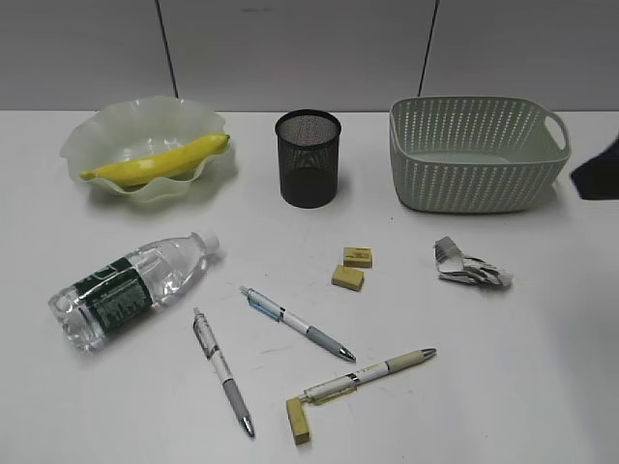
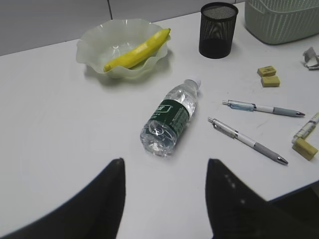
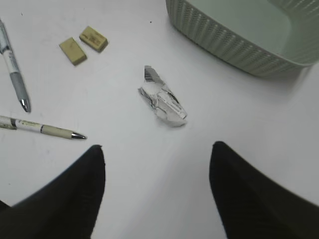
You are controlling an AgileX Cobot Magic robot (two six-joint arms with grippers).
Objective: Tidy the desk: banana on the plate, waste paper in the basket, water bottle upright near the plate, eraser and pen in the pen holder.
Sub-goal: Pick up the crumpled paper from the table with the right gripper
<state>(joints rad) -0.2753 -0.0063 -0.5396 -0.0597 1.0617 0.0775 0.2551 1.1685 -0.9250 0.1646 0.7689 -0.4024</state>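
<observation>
The banana [image 1: 160, 159] already lay in the plate [image 1: 106, 126], so that part of the tidying looked done. Everything else was still loose on the white surface [image 1: 542, 358].

The right end effector [image 3: 157, 191] hung above the surface with its fingers spread wide and nothing between them. The waste paper [image 3: 162, 102] sat just ahead of it, close to centred between the fingers, and the basket [image 3: 239, 42] stood beyond the paper and off to its right. By the look of it, the step in hand was the paper pickup. The next move would call for moving forward and down to the wad, closing on it, then carrying it forward and right over the basket rim.

The left end effector [image 2: 164, 199] was likewise wide apart and empty. The water bottle [image 2: 169, 119] lay on its side directly ahead of it, cap pointing away toward the pen holder. Righting it would need a grip across the body and a turn to vertical.

Right of the bottle lay three pens [image 1: 295, 324] and three yellow erasers [image 1: 348, 277], one touching a pen's end. The pen holder [image 1: 308, 159] stood beyond them, apparently empty.
</observation>
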